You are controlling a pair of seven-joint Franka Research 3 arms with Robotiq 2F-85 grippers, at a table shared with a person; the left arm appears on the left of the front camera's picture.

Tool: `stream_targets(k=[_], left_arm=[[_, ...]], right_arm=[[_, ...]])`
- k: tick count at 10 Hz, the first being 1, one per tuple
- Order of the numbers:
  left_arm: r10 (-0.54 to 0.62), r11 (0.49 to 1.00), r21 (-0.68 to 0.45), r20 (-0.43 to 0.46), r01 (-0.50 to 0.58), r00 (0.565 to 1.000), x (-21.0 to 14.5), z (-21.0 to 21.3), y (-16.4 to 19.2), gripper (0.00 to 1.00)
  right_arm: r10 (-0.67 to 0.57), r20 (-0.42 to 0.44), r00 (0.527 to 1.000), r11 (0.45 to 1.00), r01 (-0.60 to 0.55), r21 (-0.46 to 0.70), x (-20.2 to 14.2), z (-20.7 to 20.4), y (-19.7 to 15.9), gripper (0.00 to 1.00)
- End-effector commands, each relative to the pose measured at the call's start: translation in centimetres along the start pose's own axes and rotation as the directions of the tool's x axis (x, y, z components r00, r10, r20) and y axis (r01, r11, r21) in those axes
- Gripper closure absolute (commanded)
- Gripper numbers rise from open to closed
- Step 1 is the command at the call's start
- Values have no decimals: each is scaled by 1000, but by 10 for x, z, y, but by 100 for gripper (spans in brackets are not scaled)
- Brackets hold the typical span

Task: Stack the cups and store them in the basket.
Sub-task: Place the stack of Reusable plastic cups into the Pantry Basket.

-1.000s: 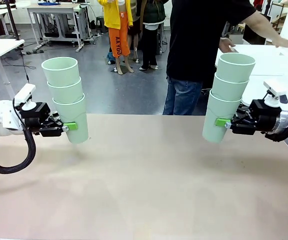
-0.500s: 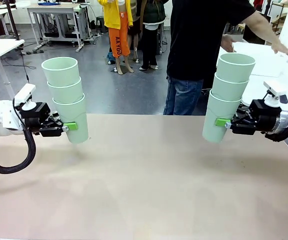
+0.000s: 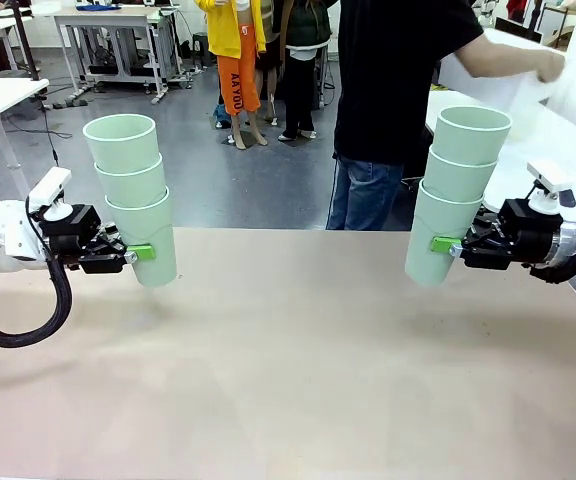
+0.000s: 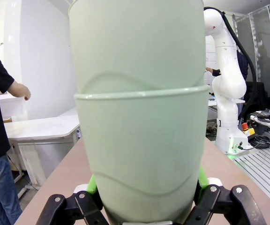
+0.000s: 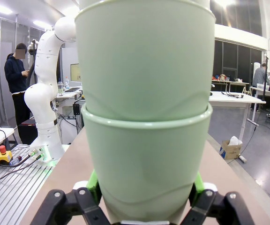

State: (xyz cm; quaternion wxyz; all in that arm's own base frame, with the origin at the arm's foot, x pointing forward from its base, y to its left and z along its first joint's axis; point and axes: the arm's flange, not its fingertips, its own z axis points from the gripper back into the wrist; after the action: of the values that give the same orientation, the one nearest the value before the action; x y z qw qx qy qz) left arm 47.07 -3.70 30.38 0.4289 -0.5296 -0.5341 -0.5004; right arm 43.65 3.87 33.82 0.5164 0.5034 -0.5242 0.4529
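1. Cups: the left stack [image 3: 133, 200] of three is clenched in the left jaws and the right stack [image 3: 453, 195] in the right jaws, both above the desk [image 3: 288, 380].
2. Basket [image 3: 496, 85]: the person has just lifted it, beyond the right jaws, so storing likely comes next.

Bright, even overhead light; faint soft shadows on the table [image 3: 288, 400] beneath the cups [image 3: 133, 200] (wrist views bow at edges).

Left stack [image 3: 134, 190], right stack [image 3: 454, 185], both above table [image 3: 288, 380].
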Motion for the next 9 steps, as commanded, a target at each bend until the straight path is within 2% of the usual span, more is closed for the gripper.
stream_targets(k=[1, 9], left_arm=[[-8, 1000, -4, 4, 8, 1000, 4, -1, -1, 15], [-8, 1000, -4, 4, 8, 1000, 4, -1, -1, 15]], right_arm=[[11, -3, 1000, 1000, -11, 5, 5, -1, 1, 14], [11, -3, 1000, 1000, -11, 5, 5, -1, 1, 14]])
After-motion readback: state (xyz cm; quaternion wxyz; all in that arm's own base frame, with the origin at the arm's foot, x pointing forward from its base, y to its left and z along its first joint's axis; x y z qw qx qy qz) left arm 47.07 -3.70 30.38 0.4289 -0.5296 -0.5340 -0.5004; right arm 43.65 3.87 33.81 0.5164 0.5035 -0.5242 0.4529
